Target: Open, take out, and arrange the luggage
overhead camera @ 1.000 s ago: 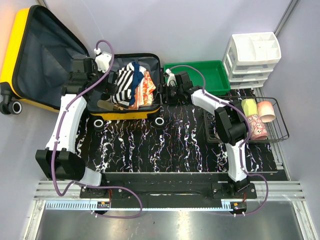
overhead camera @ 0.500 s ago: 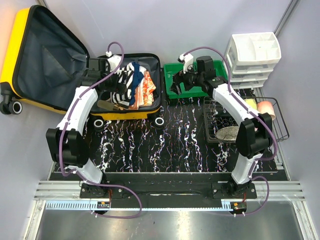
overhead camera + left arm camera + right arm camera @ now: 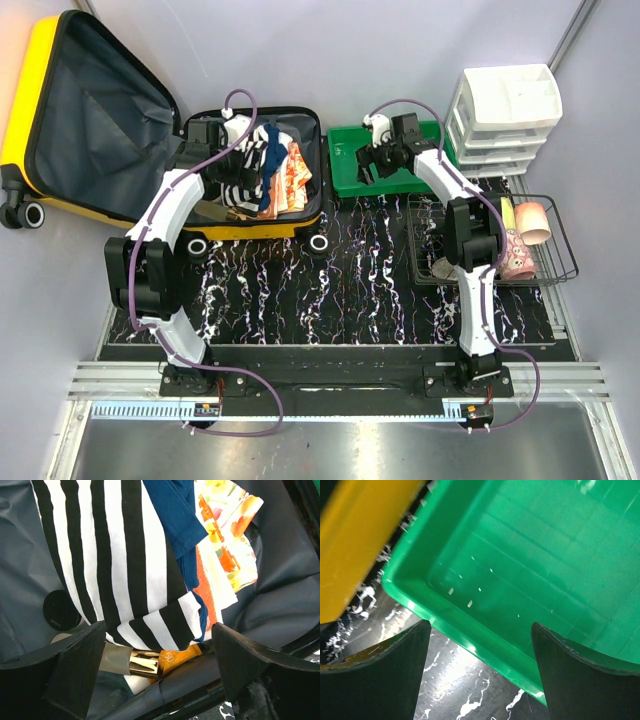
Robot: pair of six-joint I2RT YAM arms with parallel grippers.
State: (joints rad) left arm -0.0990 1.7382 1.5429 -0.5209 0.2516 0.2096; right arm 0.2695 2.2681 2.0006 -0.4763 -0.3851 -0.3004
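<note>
Green tray (image 3: 545,555) beside white drawers (image 3: 505,110); wire basket (image 3: 430,225) holds, seemingly, cups (image 3: 535,220).

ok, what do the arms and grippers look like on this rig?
The left arm and right arm: white shell links, black joint housings, a purple cable looping along each to the wrist. The left gripper and right gripper: black bodies, broad matte-black wedge-shaped fingers.

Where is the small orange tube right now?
Left wrist view, bottom centre: the orange tube peeks from under the striped garment, beside the gold-capped bottle, inside the luggage.
</note>
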